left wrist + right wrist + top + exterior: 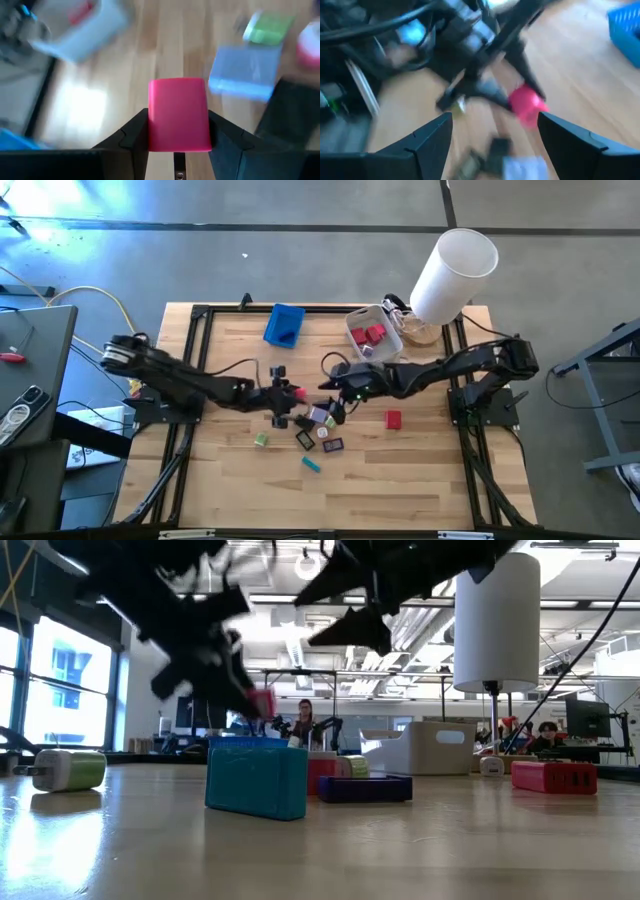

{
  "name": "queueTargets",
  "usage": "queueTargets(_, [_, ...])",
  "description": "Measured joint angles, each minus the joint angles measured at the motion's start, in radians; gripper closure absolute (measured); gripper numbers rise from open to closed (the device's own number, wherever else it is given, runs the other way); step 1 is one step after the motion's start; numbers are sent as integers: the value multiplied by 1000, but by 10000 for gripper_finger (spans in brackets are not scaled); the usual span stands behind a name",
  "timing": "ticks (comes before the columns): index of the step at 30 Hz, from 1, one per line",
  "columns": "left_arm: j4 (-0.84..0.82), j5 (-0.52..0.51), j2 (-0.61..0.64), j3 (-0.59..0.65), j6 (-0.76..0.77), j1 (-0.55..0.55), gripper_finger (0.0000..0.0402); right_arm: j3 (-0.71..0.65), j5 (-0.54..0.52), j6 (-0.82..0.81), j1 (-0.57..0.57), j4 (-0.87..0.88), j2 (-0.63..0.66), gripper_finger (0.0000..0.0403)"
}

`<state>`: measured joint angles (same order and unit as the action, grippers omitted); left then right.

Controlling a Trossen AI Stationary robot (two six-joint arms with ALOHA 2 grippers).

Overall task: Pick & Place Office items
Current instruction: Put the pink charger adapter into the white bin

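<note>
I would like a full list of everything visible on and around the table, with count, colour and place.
Pink block: 1, pink, held in the left gripper above the table centre.
Red block: 1, red, alone on the table, right of centre.
Teal block: 1, teal, nearest the front edge.
Green piece: 1, green, left of the cluster.
Blue tray: 1, blue, back of table.
White bin: 1, translucent white, back right, red pieces inside.
White cylinder: 1, white, back right corner.
Left gripper: shut on the pink block.
Right gripper: open, over the cluster.
</note>
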<state>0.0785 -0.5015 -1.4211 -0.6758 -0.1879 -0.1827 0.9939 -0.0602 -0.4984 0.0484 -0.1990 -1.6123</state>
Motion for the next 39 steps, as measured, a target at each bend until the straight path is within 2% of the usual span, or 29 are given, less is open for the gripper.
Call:
queueTargets(4, [1, -7, 97, 0, -22, -88, 258, -57, -63, -59, 10, -182, 0, 121])
queueTargets(8, [7, -48, 174, -1, -23, -164, 258, -66, -95, -87, 12, -198, 0, 121])
queueTargets(12, [3, -141, 180, -1, -44, -196, 258, -66, -66, -151, 16, -245, -36, 121])
queueTargets(17, [32, -179, 153, -1, -54, -187, 258, -65, -32, -213, 29, -319, -79, 121])
queueTargets(24, [78, -168, 127, -1, -97, -158, 258, -65, 8, -264, 28, -442, -142, 121])
queueTargets(39, [228, -105, 74, -3, -160, -98, 258, -64, 54, -287, 13, -436, -146, 121])
